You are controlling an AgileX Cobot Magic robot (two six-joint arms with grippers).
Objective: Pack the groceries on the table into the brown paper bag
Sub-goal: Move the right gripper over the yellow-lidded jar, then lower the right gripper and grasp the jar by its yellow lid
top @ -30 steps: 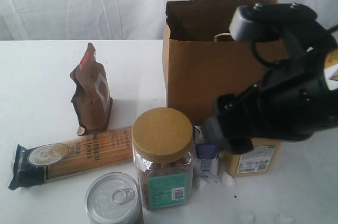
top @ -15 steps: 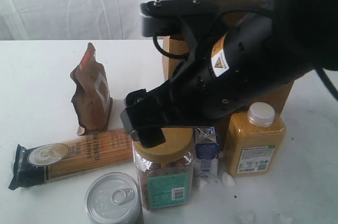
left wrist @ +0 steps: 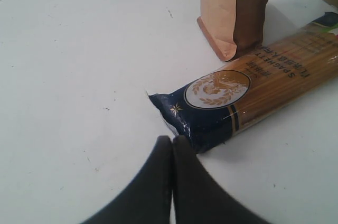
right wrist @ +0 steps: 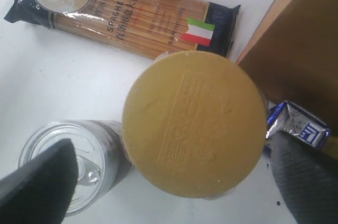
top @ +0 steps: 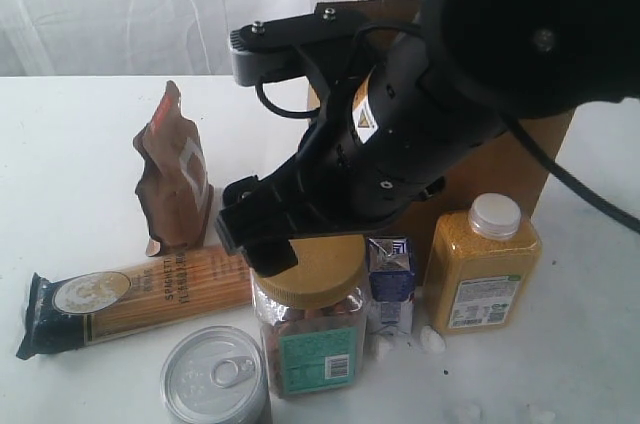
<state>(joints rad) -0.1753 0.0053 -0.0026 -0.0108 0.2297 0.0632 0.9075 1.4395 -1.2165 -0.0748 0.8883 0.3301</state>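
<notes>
My right gripper [top: 258,236] hangs open just above the tan lid of the clear jar [top: 310,344]. Its fingers [right wrist: 39,182] stand apart on either side of the lid [right wrist: 194,121] without touching it. The silver can [top: 215,379] and the small blue carton [top: 392,284] flank the jar, and the yellow bottle [top: 485,269] stands to its right. The spaghetti packet [top: 140,296] lies flat in front of the upright brown pouch [top: 175,179]. The brown paper bag [top: 510,169] stands behind, mostly hidden by the arm. My left gripper [left wrist: 171,140] is shut and empty beside the packet's dark end [left wrist: 195,123].
The white table [top: 60,144] stretches wide to the left of the pouch. Small white crumbs [top: 432,340] lie in front of the carton and bottle. A white curtain [top: 120,4] closes off the back. The right arm's black body covers the bag's mouth.
The right arm has swung left across the front of the bag and come down over the jar. The yellow bottle has come back into view. The groceries have not moved.
</notes>
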